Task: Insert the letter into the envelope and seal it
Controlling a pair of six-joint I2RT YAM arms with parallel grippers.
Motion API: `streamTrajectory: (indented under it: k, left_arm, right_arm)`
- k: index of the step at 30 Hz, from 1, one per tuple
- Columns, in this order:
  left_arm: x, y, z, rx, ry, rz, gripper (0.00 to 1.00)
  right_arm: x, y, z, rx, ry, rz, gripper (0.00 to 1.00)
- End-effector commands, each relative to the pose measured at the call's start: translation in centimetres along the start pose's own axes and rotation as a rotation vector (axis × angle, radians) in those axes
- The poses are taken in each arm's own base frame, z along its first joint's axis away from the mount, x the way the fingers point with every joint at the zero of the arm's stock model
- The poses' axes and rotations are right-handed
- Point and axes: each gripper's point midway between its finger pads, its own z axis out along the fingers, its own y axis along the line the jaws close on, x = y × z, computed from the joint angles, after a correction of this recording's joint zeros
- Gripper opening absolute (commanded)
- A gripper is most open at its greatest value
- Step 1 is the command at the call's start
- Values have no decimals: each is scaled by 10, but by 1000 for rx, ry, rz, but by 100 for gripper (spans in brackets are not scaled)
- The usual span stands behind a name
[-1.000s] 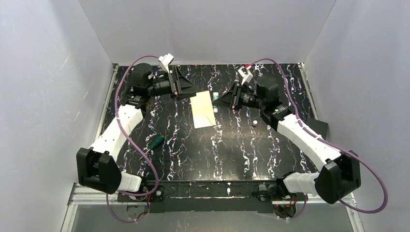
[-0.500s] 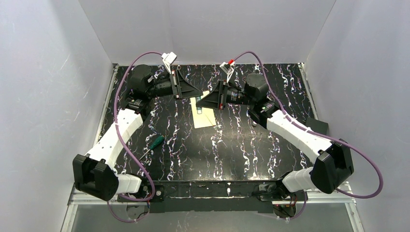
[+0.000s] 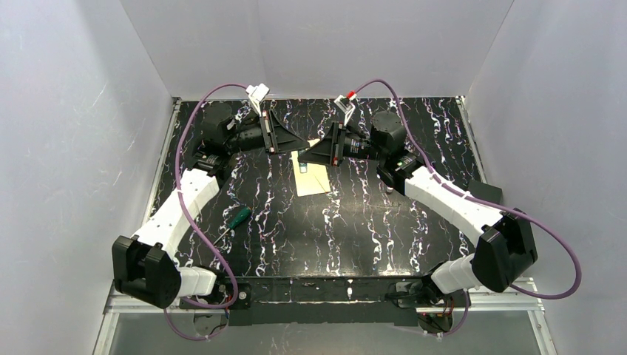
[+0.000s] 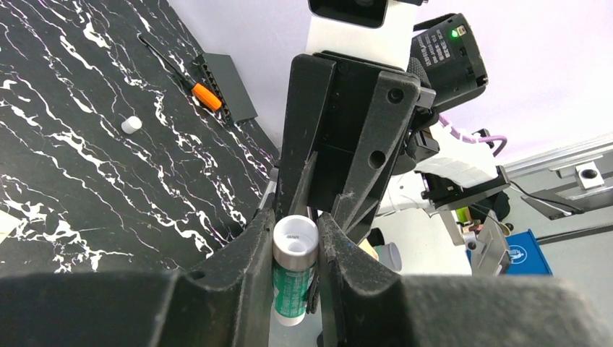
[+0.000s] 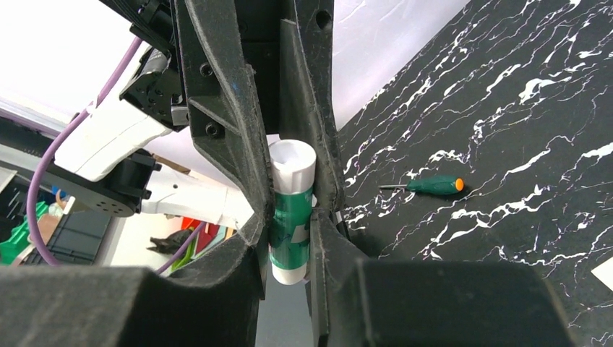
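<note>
Right now you've got both grippers nose to nose above the far middle of the table, sharing one green-and-white glue stick.

- Left gripper: jaws nearly closed, and its fingers press both sides of the stick's white end.
- Right gripper: jaws pinched on the stick's green body.
- Letter: flat on the table, right below the two grippers. There's a paler strip along its left edge; can't tell what it is.
- Green screwdriver: on the table by the left arm, well apart from the letter.
</note>
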Motion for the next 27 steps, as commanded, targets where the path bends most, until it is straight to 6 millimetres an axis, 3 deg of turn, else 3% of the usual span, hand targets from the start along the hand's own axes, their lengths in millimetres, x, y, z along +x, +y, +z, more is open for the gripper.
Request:
streamTrajectory:
  k: [1,6,9,12,13,15,18,20,21,27]
  left_arm:
    - [5,-20,-4,43,15,36,0]
    - [4,-18,-2,38,14,15,0]
    - [4,-18,-2,36,12,9,0]
    - [3,-17,-2,32,8,10,0]
    - [2,-16,-2,29,3,6,6]
    - [-2,-14,-1,14,-18,-2,38]
    - [-12,-9,-2,-28,-86,17,79]
    - [-16,-5,-5,-62,-134,49,94]
    - [-16,-1,-7,-79,-151,58,98]
    - [-8,25,-19,-166,-208,50,98]
  right_arm:
    - [-29,10,0,21,-102,-81,32]
    - [-35,5,-1,60,-142,-93,42]
    - [-36,0,2,63,-151,-71,40]
    - [-41,1,1,58,-190,-58,27]
    - [-43,4,1,45,-199,-56,21]
    - [-44,6,2,34,-208,-45,12]
    - [-44,-1,0,69,-223,-36,12]
    - [-46,-12,-4,125,-251,-21,15]
    - [-48,-17,-6,159,-271,-15,15]
    - [-62,-43,-16,292,-394,75,17]
